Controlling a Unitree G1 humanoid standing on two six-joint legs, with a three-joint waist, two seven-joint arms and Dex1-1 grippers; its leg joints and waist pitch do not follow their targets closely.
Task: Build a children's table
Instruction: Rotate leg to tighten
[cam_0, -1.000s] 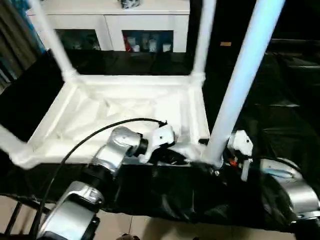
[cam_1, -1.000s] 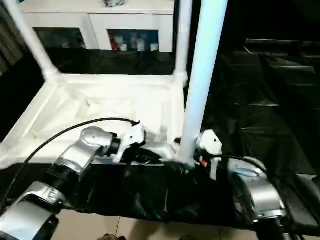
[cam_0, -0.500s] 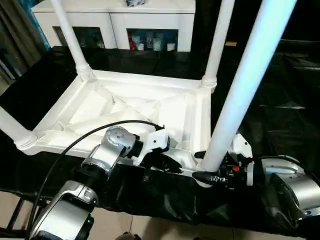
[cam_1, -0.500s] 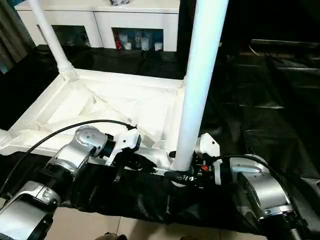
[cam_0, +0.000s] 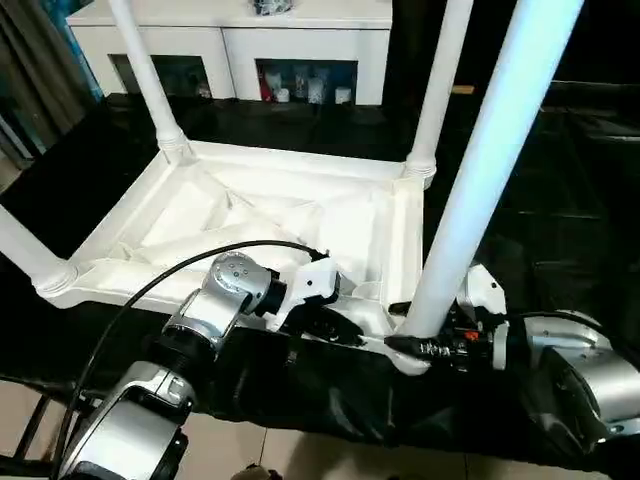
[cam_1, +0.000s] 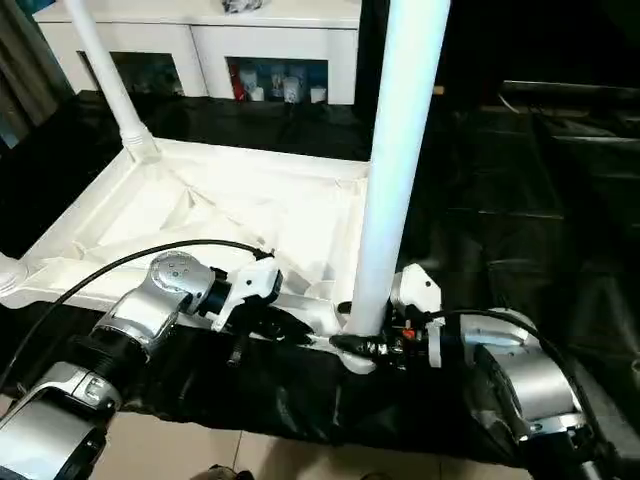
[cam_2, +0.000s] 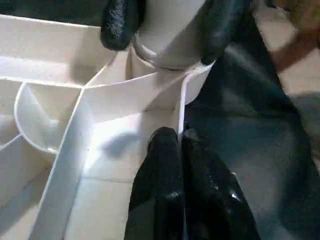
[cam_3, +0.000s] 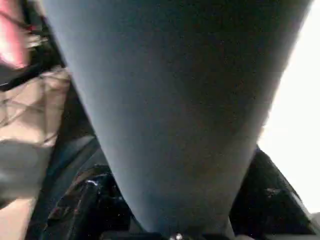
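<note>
The upside-down table top (cam_0: 250, 215) lay on the black cloth (cam_0: 560, 230) across the middle of the frame, three legs already standing in its corners. At lower middle, my left claw (cam_2: 175, 150) was pinched shut on the thin rim beside the near corner socket (cam_0: 405, 355). At lower right, my right claw (cam_0: 405, 345) had just squeezed in around the fourth leg (cam_0: 480, 170), low down. I think that leg now needed pushing firmly in.
</note>
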